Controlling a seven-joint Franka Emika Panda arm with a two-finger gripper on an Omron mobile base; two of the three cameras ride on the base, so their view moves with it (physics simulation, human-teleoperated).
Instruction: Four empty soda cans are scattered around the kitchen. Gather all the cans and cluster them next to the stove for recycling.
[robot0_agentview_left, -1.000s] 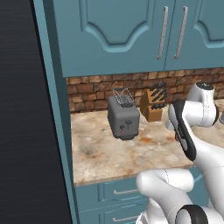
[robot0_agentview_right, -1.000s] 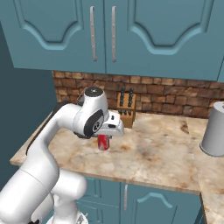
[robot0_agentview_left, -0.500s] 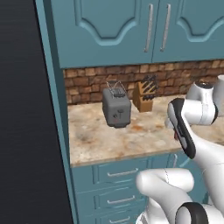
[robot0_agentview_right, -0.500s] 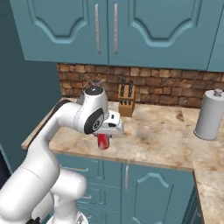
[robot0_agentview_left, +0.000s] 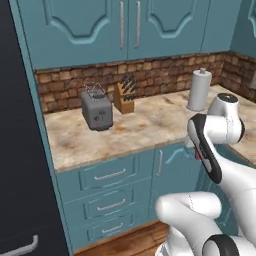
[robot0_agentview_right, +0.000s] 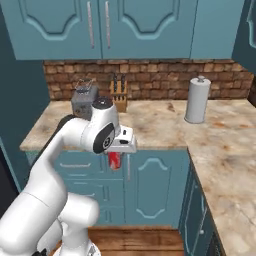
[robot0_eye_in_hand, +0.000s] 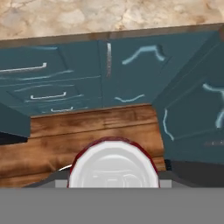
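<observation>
A red soda can (robot0_agentview_right: 116, 162) with a silver top (robot0_eye_in_hand: 113, 168) hangs from my gripper (robot0_agentview_right: 116, 155), which is shut on it. The can is upright, off the counter, in front of the blue lower cabinet doors and just below the counter's front edge. In the left base view a sliver of the red can (robot0_agentview_left: 197, 154) shows behind my forearm. In the hand view the can's top sits at the bottom, with the wooden floor (robot0_eye_in_hand: 87, 127) below it. The stove is out of view.
On the marbled L-shaped counter (robot0_agentview_left: 150, 120) stand a grey toaster (robot0_agentview_left: 97, 112), a knife block (robot0_agentview_left: 124, 100) and a tall paper-towel roll (robot0_agentview_left: 199, 90). Blue drawers and doors (robot0_agentview_right: 150, 185) run beneath it. A tall dark panel (robot0_agentview_left: 20, 150) stands at the left.
The whole picture has shifted as the base drove back and to the right. The red can stays in the shut gripper, now in front of the cabinets instead of over the counter.
</observation>
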